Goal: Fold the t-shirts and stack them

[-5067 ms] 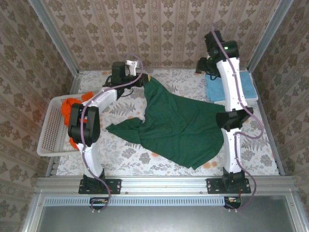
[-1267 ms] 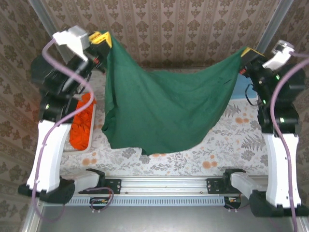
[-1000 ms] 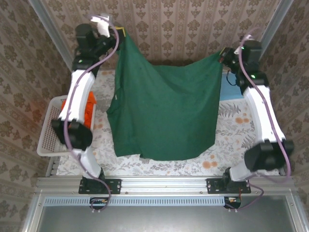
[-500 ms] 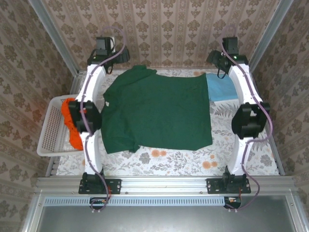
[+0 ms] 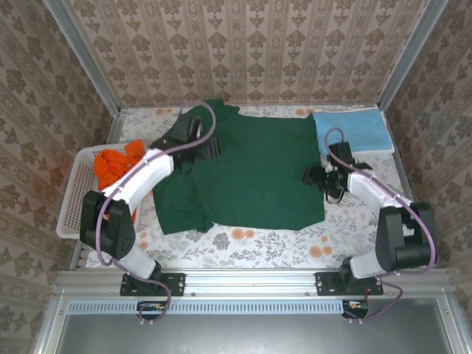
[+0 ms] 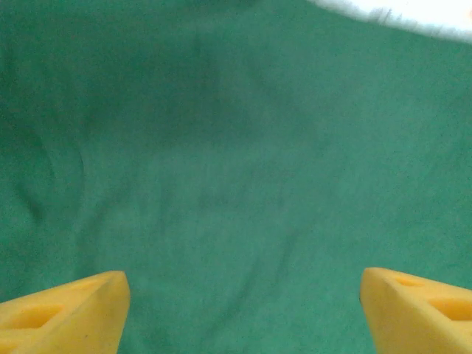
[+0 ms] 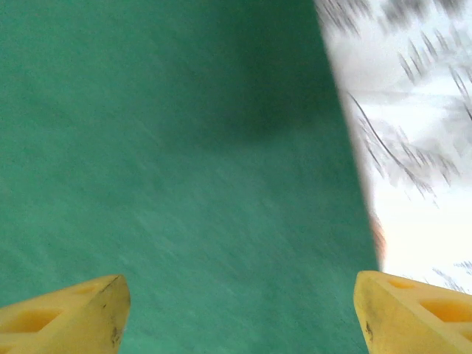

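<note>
The dark green t-shirt (image 5: pixel 251 173) lies spread flat on the table, collar at the left edge. My left gripper (image 5: pixel 212 147) hovers open over its upper left part; green cloth (image 6: pixel 236 184) spans the gap between the yellow fingertips (image 6: pixel 66 313). My right gripper (image 5: pixel 313 177) hovers open over the shirt's right edge, where the green cloth (image 7: pixel 184 184) meets the patterned table cover (image 7: pixel 413 147). A folded light blue t-shirt (image 5: pixel 352 130) rests at the back right. Orange shirts (image 5: pixel 114 162) sit in the basket.
A white lattice basket (image 5: pixel 77 203) stands at the table's left edge. The floral table cover (image 5: pixel 258 240) shows along the front and right of the green shirt. Patterned walls and metal posts close in the back and sides.
The green shirt, held up between both raised arms a second ago, now lies flat. Both grippers have let go and moved nearer to me, the right one coming down low.
</note>
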{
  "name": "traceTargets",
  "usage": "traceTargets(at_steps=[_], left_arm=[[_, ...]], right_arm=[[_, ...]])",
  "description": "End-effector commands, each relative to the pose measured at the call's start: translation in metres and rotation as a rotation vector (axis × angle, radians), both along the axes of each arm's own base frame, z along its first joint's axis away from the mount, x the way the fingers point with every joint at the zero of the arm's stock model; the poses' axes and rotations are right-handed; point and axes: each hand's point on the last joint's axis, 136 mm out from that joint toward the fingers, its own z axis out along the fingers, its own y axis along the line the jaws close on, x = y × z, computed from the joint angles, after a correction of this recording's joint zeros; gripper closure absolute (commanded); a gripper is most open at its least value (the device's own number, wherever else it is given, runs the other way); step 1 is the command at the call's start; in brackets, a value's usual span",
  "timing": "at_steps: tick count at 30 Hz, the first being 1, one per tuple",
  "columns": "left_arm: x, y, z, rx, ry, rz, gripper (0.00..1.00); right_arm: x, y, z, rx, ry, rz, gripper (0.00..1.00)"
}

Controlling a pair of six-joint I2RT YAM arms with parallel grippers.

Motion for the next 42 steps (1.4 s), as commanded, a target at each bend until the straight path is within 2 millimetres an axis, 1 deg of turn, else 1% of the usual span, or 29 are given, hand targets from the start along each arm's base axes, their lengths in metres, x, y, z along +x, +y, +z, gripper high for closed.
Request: traceTargets(at_steps=[1, 3, 5, 7, 9, 14, 16, 18, 21, 24, 26, 28, 30, 33, 35, 38, 39, 42], left_arm=[[-0.056, 0.011, -0.029, -0.028, 0.127, 0.035, 0.19], [-0.08, 0.025, -0.047, 0.009, 0.183, 0.06, 0.21], [-0.099, 0.041, -0.057, 0.058, 0.199, 0.085, 0.23], [-0.113, 0.054, -0.062, 0.088, 0.209, 0.11, 0.24], [-0.124, 0.066, -0.066, 0.113, 0.208, 0.146, 0.29], [-0.151, 0.084, -0.071, 0.104, 0.205, 0.193, 0.32], [-0.16, 0.094, -0.073, 0.123, 0.201, 0.213, 0.36], [-0.167, 0.104, -0.073, 0.147, 0.191, 0.231, 0.37], [-0.176, 0.112, -0.077, 0.157, 0.194, 0.244, 0.4], [-0.185, 0.12, -0.084, 0.179, 0.213, 0.268, 0.48], [-0.19, 0.119, -0.092, 0.161, 0.233, 0.277, 0.49], [-0.194, 0.12, -0.099, 0.149, 0.248, 0.289, 0.49], [-0.195, 0.114, -0.107, 0.123, 0.259, 0.279, 0.48], [-0.194, 0.11, -0.119, 0.113, 0.286, 0.285, 0.54], [-0.195, 0.111, -0.123, 0.124, 0.304, 0.294, 0.6], [-0.193, 0.111, -0.129, 0.12, 0.288, 0.298, 0.62], [-0.191, 0.113, -0.13, 0.123, 0.279, 0.306, 0.64], [-0.187, 0.112, -0.129, 0.11, 0.259, 0.314, 0.81]], right_arm=[[-0.023, -0.01, 0.006, -0.037, -0.019, -0.032, 0.2], [-0.04, -0.014, -0.001, -0.047, 0.02, -0.053, 0.23], [-0.056, -0.011, -0.006, -0.03, 0.057, -0.061, 0.26], [-0.066, -0.006, -0.008, -0.01, 0.054, -0.066, 0.29], [-0.074, -0.001, -0.008, -0.006, 0.052, -0.056, 0.33], [-0.089, -0.003, -0.013, -0.079, 0.102, -0.047, 0.34], [-0.094, -0.005, -0.015, -0.086, 0.099, -0.069, 0.37], [-0.098, -0.002, -0.016, -0.073, 0.098, -0.077, 0.39], [-0.106, -0.002, -0.022, -0.086, 0.127, -0.072, 0.41], [-0.116, -0.001, -0.032, -0.084, 0.16, -0.064, 0.44], [-0.12, 0.003, -0.039, -0.07, 0.184, -0.057, 0.46], [-0.12, 0.005, -0.043, -0.063, 0.197, -0.055, 0.47], [-0.117, 0.006, -0.046, -0.064, 0.197, -0.052, 0.51], [-0.113, 0.005, -0.05, -0.075, 0.207, -0.061, 0.56], [-0.111, 0.008, -0.051, -0.068, 0.204, -0.063, 0.61], [-0.109, 0.01, -0.051, -0.069, 0.196, -0.057, 0.68], [-0.108, 0.009, -0.051, -0.07, 0.189, -0.059, 0.71], [-0.106, 0.01, -0.051, -0.072, 0.182, -0.054, 0.88]])
